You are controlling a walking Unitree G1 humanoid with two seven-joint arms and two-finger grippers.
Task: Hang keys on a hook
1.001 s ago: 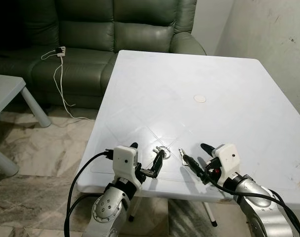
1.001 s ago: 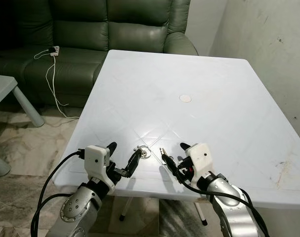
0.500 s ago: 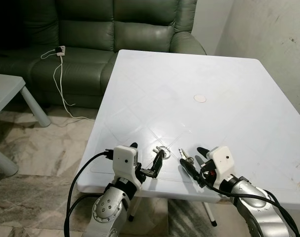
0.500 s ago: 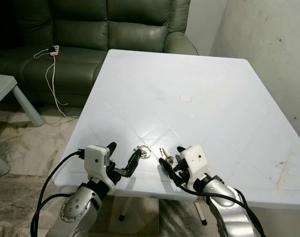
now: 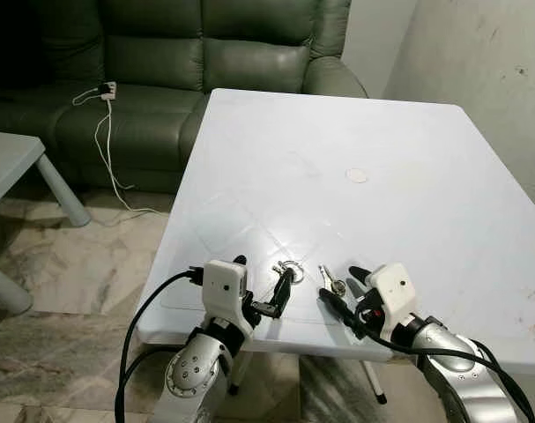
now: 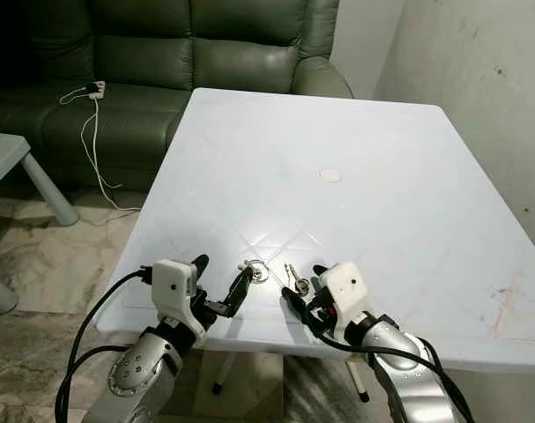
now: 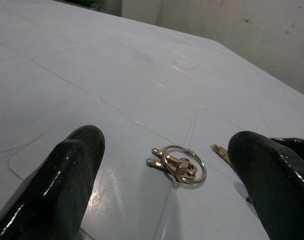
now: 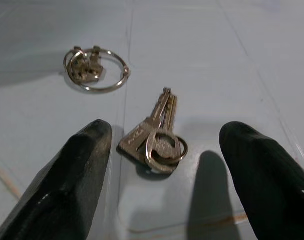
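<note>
Currently two keys (image 8: 153, 135) on a small ring and two keys on a large ring (image 8: 95, 69) lie on the white table (image 5: 382, 123). Right gripper (image 8: 164, 165) fingers apart around the keys on the small ring; left gripper (image 7: 164, 172) apart around the large ring.

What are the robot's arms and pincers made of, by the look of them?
Each arm is a rounded silver metal shell with thick black cables looping beside it. A boxy white block tops each wrist. The left gripper and right gripper each end in two long, glossy black fingers with rounded tips.
</note>
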